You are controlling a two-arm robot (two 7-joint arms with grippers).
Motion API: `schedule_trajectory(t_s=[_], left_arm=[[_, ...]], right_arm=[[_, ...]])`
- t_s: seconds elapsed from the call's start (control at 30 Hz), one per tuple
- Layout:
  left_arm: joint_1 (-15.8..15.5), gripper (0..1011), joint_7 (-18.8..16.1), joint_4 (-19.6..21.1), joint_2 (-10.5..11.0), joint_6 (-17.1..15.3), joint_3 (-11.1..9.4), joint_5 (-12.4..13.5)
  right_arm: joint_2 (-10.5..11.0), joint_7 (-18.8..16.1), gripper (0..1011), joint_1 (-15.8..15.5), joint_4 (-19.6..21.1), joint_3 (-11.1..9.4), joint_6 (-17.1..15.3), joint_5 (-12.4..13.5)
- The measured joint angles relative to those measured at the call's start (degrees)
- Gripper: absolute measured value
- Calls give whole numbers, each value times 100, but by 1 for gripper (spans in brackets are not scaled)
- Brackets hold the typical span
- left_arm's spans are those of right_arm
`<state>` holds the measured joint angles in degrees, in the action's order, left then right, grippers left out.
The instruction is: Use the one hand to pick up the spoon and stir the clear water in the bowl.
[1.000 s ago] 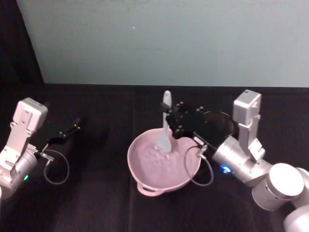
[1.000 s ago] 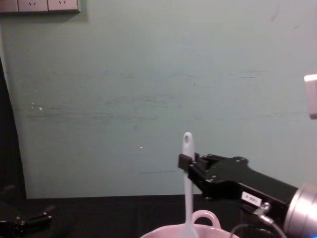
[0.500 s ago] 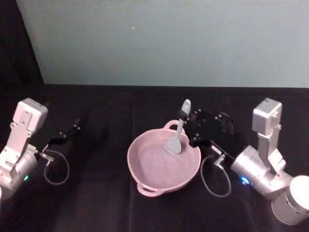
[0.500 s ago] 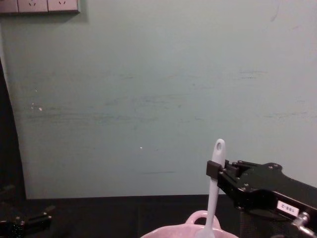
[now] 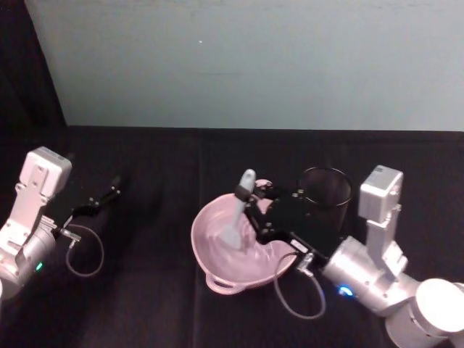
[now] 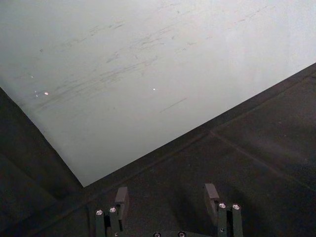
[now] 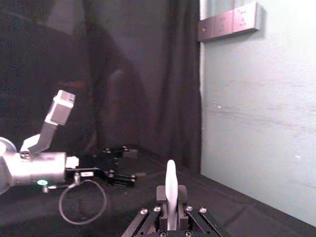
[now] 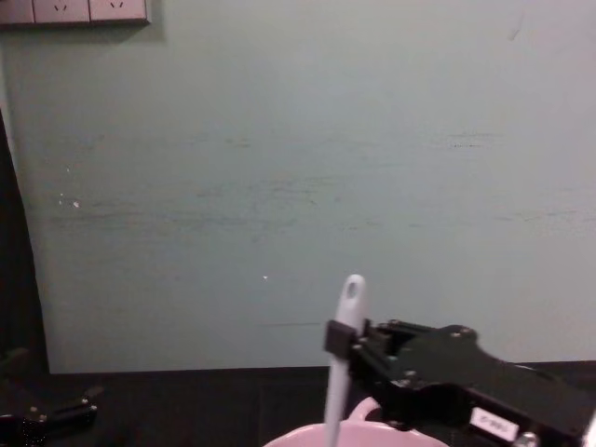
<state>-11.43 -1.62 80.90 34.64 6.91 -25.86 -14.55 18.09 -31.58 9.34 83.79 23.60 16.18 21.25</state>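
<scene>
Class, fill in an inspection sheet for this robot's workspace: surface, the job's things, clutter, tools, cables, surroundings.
Surface: table under a black cover.
Job's things: pale pink bowl at the middle; white spoon tilted, blade down inside the bowl.
Clutter: black mesh cup behind the bowl, to its right.
Tools: right tool shut on the spoon's handle above the bowl; left tool open, parked at the table's left.
Cables: left cable loop at the left wrist; right cable loop beside the bowl.
Surroundings: pale green wall, wall sockets, dark curtain at left.
</scene>
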Motion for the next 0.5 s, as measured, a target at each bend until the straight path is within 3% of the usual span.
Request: schedule_trajectory(t_s=[0.17, 0.5], left_arm=[[0, 1005, 0, 0, 0, 0, 0, 0], [0, 1005, 0, 0, 0, 0, 0, 0]], right_arm=[[-202, -81, 119, 246, -277, 175, 115, -6], [-441, -60, 119, 706, -809, 272, 262, -134]])
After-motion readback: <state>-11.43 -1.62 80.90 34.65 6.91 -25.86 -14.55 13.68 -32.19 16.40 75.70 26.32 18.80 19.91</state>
